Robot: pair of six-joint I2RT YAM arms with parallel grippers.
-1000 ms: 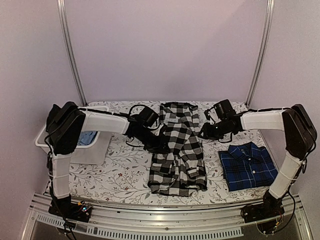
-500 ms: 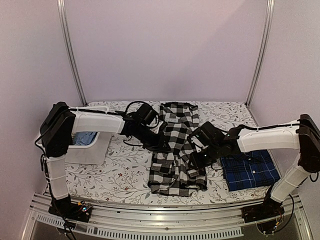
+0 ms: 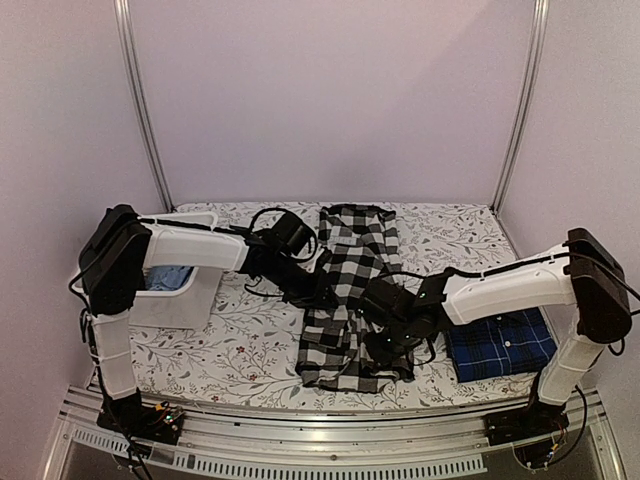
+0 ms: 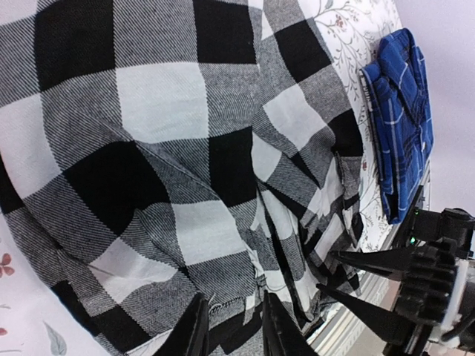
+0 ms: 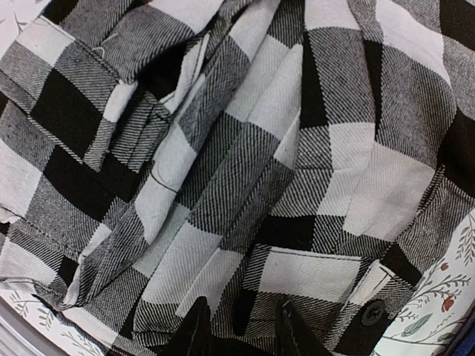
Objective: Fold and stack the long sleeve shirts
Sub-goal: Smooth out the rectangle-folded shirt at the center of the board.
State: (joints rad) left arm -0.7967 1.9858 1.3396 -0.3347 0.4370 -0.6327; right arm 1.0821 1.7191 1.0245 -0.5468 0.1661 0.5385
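Plainly the black-and-white check shirt (image 3: pixel 352 270) is only part folded. It lies lengthwise down the middle of the table (image 3: pixel 250 350), collar toward the far edge, its lower part rumpled in loose pleats close to the near edge. The left gripper (image 3: pixel 318 292) sits at the shirt's left edge, its fingers (image 4: pixel 194 330) only narrowly apart and empty above the checked cloth. The right gripper (image 3: pixel 388 335) is low over the shirt's lower right part, its fingers (image 5: pixel 291 326) likewise narrowly apart just above the cloth (nothing gripped yet, by the look of the wrist view). The navy plaid shirt (image 3: pixel 505 340) lies folded near the right edge, just beside the check shirt.

Both grips would carry risk. The cloth is stacked in pleats, so either pinch may catch one layer too many, or slip off. An uneven pull between the arms could drag the whole shirt sideways instead of turning a fold. The right arm also reaches across the navy shirt, so a low sweep might rumple it.
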